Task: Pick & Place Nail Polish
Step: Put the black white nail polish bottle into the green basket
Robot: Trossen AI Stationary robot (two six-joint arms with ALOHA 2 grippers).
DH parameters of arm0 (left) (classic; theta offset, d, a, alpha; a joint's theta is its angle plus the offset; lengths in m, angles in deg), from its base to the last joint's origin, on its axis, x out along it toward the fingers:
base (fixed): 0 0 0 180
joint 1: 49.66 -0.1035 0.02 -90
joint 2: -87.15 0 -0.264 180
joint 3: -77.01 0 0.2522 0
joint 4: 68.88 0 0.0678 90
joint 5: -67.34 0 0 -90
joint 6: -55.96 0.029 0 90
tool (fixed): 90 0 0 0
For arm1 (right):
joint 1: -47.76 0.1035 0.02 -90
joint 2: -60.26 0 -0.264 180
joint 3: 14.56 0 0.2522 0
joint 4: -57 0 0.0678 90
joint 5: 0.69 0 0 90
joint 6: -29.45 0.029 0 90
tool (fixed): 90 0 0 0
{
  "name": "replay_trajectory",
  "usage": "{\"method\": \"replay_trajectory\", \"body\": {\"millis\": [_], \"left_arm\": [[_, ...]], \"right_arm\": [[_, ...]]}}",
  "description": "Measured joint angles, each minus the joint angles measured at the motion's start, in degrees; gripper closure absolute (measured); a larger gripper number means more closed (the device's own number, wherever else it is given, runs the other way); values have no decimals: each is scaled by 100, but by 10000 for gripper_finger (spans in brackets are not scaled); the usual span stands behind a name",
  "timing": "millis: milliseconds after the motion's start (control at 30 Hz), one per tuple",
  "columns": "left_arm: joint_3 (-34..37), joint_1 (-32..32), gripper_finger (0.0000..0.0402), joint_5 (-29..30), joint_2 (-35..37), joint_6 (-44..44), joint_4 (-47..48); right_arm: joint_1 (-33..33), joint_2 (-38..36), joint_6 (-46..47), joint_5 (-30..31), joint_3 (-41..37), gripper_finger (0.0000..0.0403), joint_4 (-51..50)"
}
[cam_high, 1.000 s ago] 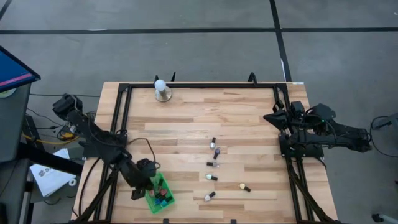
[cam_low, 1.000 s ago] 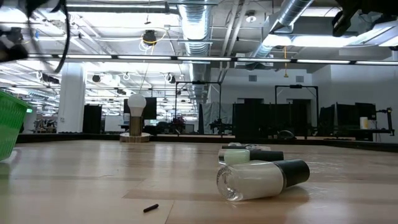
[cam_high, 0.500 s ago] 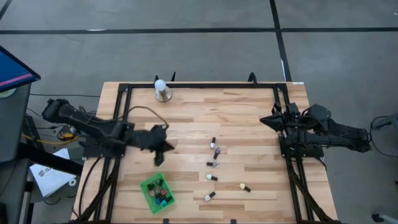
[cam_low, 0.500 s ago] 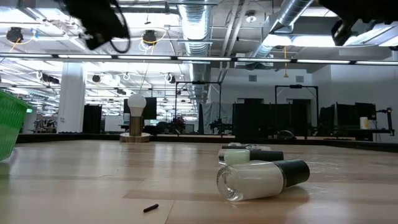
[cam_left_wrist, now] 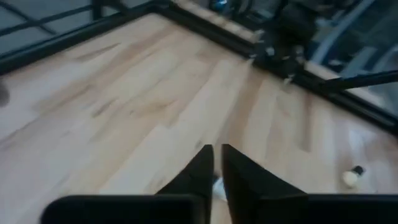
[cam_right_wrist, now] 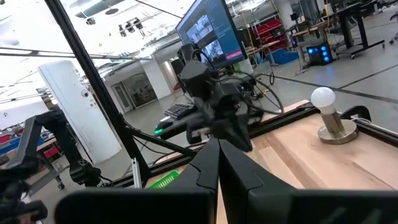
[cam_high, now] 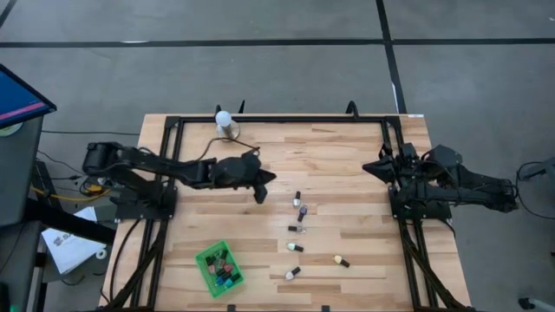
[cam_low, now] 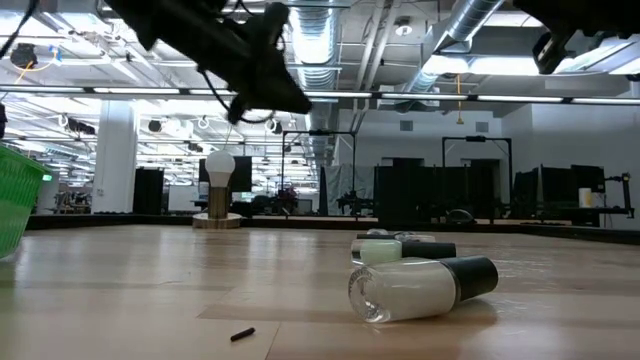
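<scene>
Six tiny dark-capped nail polish bottles (cam_high: 298, 227) lie loose on the pale wooden plank desk (cam_high: 347, 156), centre-right of the high view, in a rough column from mid-frame down toward lower centre; a cream one (cam_high: 340, 260) sits furthest right. More bottles (red, blue, others) are packed in a small green plastic basket (cam_high: 218, 267) at lower left of the desk, w/ its edge at far left of the low view. In the low view, a clear/white bottle w/ black cap (cam_low: 422, 286) lies on its side in the right foreground, another just behind it.

Left claw (cam_high: 260, 191) hangs over desk centre, just upper-left of the loose column, touching none; its fingers (cam_left_wrist: 200, 176) are nearly together w/ a thin gap, nothing betw. them. Left arm shows at upper left of the low view.

Right claw (cam_high: 371, 165) is parked at the right edge by the black metal frame (cam_high: 286, 120), fingers pressed together, empty.

White ball-topped round stand (cam_high: 225, 125) is at top centre-left of the desk.
</scene>
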State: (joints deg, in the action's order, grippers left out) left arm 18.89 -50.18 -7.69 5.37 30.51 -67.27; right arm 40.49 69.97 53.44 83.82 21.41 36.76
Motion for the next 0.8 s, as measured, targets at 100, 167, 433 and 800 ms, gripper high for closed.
{"method": "replay_trajectory", "body": {"millis": [100,167,433,800], "left_arm": [[-1,-2,340,-193,-376,337,-695],[0,-2,313,-364,-605,625,-1076],[-666,15,187,-650,-1631,1204,-1310],[-1975,68,134,722,-2828,1433,-493]], "right_arm": [[-2,0,6,0,0,403,0],[-1,0,6,0,0,403,1],[0,-2,6,2,0,403,0],[13,-1,155,-42,0,403,-103]]}}
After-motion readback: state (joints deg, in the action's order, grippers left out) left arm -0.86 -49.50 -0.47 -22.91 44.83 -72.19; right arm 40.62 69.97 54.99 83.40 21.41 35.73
